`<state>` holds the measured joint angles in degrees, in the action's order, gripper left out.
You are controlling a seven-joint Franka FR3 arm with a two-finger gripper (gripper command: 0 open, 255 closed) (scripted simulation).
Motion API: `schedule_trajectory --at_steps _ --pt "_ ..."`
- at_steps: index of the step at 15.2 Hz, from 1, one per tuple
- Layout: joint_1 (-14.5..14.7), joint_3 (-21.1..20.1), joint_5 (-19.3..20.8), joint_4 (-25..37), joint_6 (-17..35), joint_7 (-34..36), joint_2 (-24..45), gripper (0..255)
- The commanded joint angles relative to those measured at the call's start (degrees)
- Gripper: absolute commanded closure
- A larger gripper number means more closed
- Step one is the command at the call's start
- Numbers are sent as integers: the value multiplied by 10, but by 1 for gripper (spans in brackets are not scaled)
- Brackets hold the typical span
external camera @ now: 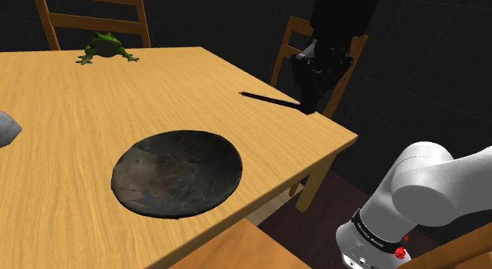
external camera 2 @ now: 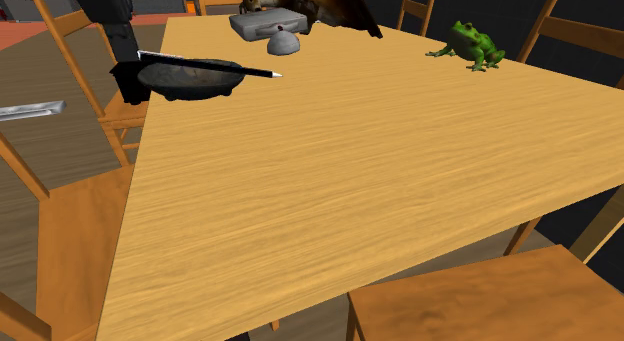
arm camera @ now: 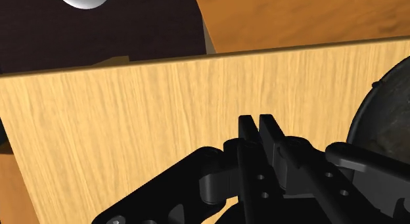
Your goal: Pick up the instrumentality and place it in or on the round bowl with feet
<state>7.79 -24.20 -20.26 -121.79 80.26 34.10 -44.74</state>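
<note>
The instrumentality is a thin dark pen [external camera: 270, 99] with a pale tip [external camera 2: 277, 75]. My black gripper [external camera: 309, 108] is shut on one end of it, and the pen sticks out sideways, roughly level, a little above the wooden table [external camera: 71, 110]. It hangs near the table edge by the corner on the shoulder view's right. The round bowl [external camera: 177, 173] is dark, wide and shallow, and rests near the table's front edge. In the second exterior view the pen [external camera 2: 205, 65] crosses in front of the bowl [external camera 2: 190, 81] beside the gripper [external camera 2: 133, 67]. In the wrist view the fingers [arm camera: 248, 127] stand almost together, with the bowl's rim [arm camera: 384, 114] off to one side.
A green frog [external camera: 107, 46] sits at the far side of the table. A grey lump [external camera 2: 283, 44] and a grey box [external camera 2: 262, 25] lie near the bowl's end. Wooden chairs [external camera: 293, 46] stand around the table. My white base [external camera: 430, 188] is beyond the corner.
</note>
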Motion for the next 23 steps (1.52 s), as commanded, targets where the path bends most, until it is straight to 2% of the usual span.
schedule_trajectory --at_steps 1,9,13,14,23 --pt "-2 -25 -10 20 5 24 18 255" --pt "-33 -158 -22 144 38 139 139 255" --pt "-63 -247 4 223 54 210 221 255" --pt "-78 -293 27 259 60 246 264 255" --pt "-66 -286 7 171 125 226 236 255"
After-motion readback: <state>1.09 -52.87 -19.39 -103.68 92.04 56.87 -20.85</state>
